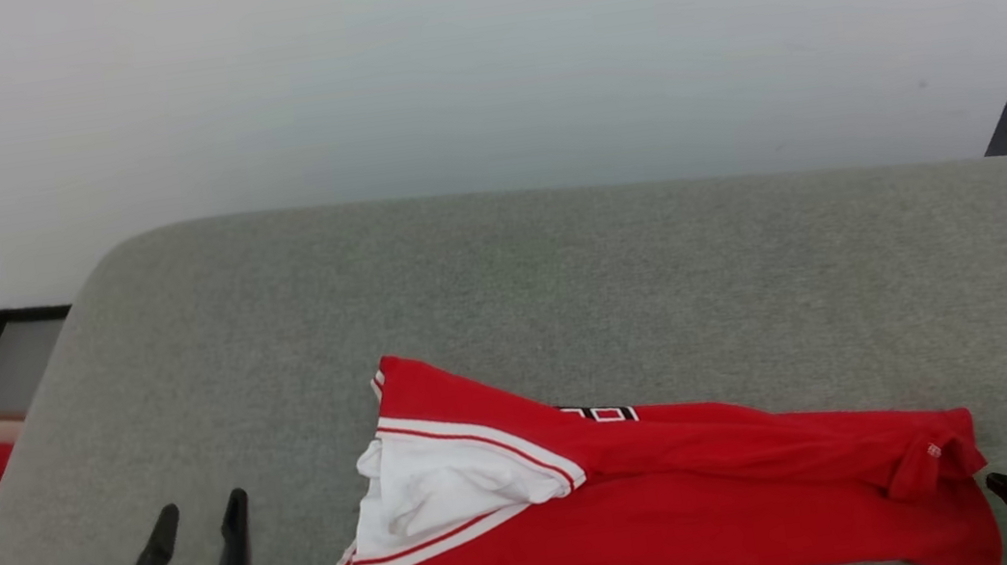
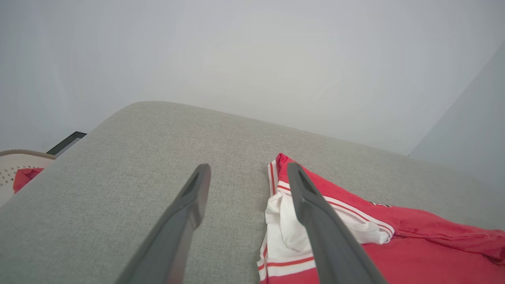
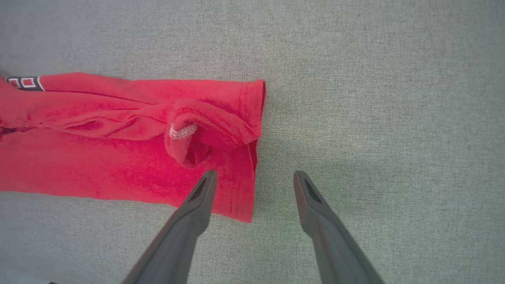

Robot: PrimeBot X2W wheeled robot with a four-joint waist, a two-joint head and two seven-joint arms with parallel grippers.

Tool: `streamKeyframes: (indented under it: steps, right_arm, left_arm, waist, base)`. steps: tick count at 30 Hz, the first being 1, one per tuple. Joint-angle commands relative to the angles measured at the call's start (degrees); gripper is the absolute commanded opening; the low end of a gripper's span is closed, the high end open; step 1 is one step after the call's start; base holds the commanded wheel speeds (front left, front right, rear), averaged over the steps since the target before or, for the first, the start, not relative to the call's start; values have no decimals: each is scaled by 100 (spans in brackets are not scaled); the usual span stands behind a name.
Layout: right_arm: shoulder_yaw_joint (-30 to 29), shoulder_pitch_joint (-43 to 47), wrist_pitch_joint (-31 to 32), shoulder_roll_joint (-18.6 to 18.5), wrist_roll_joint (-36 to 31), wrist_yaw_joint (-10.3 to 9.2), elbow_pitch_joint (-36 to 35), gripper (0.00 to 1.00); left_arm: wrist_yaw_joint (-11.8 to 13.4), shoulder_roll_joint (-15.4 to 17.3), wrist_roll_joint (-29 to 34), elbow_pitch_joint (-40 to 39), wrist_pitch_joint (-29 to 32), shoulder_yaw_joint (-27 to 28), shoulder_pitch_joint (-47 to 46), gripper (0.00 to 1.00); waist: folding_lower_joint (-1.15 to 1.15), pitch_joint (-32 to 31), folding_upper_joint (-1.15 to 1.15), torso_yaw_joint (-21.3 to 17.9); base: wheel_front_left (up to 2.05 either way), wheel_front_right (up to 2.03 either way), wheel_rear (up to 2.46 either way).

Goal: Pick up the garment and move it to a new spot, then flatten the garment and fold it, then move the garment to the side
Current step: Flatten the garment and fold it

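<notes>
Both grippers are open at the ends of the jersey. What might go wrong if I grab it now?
1. The red jersey lies in bunched layers; the right gripper at its hem might pinch just one layer, unfolding it unevenly.
2. The curled hem flap may stay tucked when flattened.
3. The left gripper sits short of the white sleeve; closing there would likely catch only air.
</notes>
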Motion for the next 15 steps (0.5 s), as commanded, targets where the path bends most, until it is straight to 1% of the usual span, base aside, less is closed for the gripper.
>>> streamKeyframes:
  steps: [1, 8, 15]
  right_arm:
    - [-7, -71, 32, -34, -37, 1, 40, 100]
    - [-25, -423, 209, -82, -166, 1, 560, 100]
    - [206, -766, 305, -30, -102, 1, 1193, 100]
  left_arm:
    - [-43, -55, 55, 17, -4, 62, 57, 100]
    - [-273, -377, 272, 91, -4, 290, -8, 100]
    - [-368, -583, 350, 171, -5, 362, -134, 100]
  waist:
    - [0, 92, 0, 80]
    - [0, 402, 0, 295]
    - [0, 648, 0, 439]
  base:
    - [0, 0, 0]
    - [0, 0, 0]
    - [0, 0, 0]
